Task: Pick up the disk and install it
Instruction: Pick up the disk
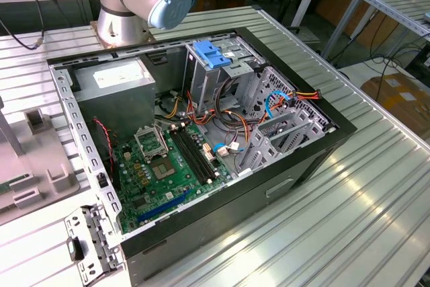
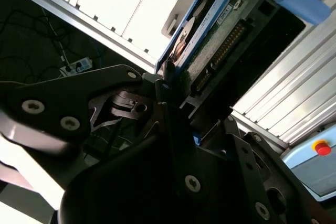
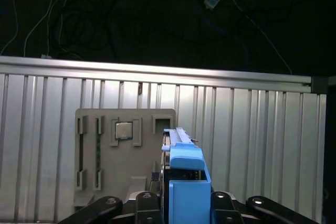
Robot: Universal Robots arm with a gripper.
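Quick status from us. In both wrist views the hand (image 3: 186, 205) is closed down narrow and gripping the disk (image 3: 185, 167), with black fingers (image 3: 226, 203) on either side of the blue caddy. The disk is up off the surface (image 3: 252, 129), carried on edge, with its blue tab facing the first wrist camera. In the second wrist view we see it from the side: blue rail along one face, green circuit board and a row of connector pins on the other. A red button (image 2: 321, 148) on a pale-blue box sits off past the surface's edge.

In the first wrist view a grey fixture plate (image 3: 105, 150) lies flat on the surface behind the disk, and a small square chip (image 3: 123, 128) sits in one of its pockets.

In the exterior view the open computer case (image 1: 282, 189) lies on its side in the middle of the surface, and the arm's base (image 1: 121, 5) stands at the surface's back edge. Inside the case we can spot:
- a grey power supply box (image 1: 114, 92) in the back corner on the exterior view's left
- the motherboard (image 1: 161, 166) in front of that box
- a pale-blue ribbed clip (image 1: 211, 54) on top of the drive cage by the back wall
- a tangle of orange and yellow wires (image 1: 228, 109) below the clip
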